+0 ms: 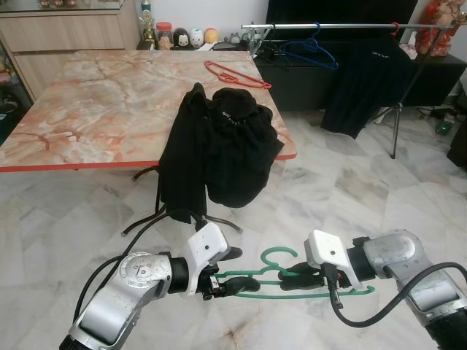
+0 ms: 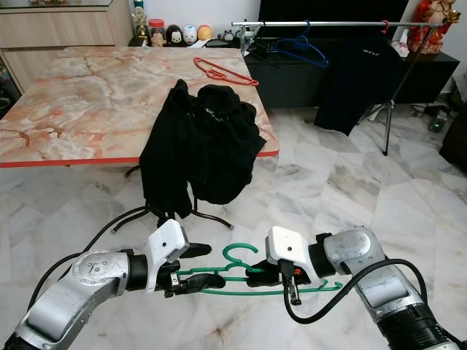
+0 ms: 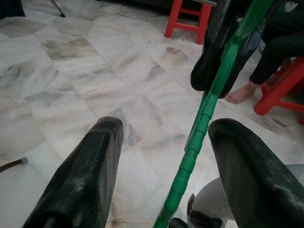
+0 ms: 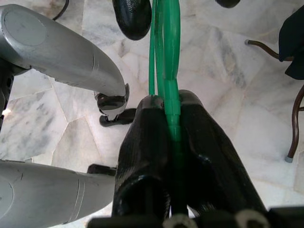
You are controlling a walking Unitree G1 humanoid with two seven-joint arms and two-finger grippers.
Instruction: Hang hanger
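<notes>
Green hanger (image 1: 292,281) is held low over the marble floor (image 1: 350,189), between the two arms, hook up. Right gripper (image 4: 172,123): both fingers pressed together on the hanger's bar, firm clamp. Left gripper (image 3: 164,156): fingers spread wide, the bar running between them, touching neither pad as far as visible. Black garments (image 1: 219,142) drape off the table's (image 1: 95,109) near edge at 12 o'clock from the grippers. Red hanger (image 1: 235,75) lies on the table's far corner. Clothes rail (image 1: 328,26) at 1 o'clock, carrying a blue hanger (image 1: 310,52) and a dark shirt (image 1: 368,80).
</notes>
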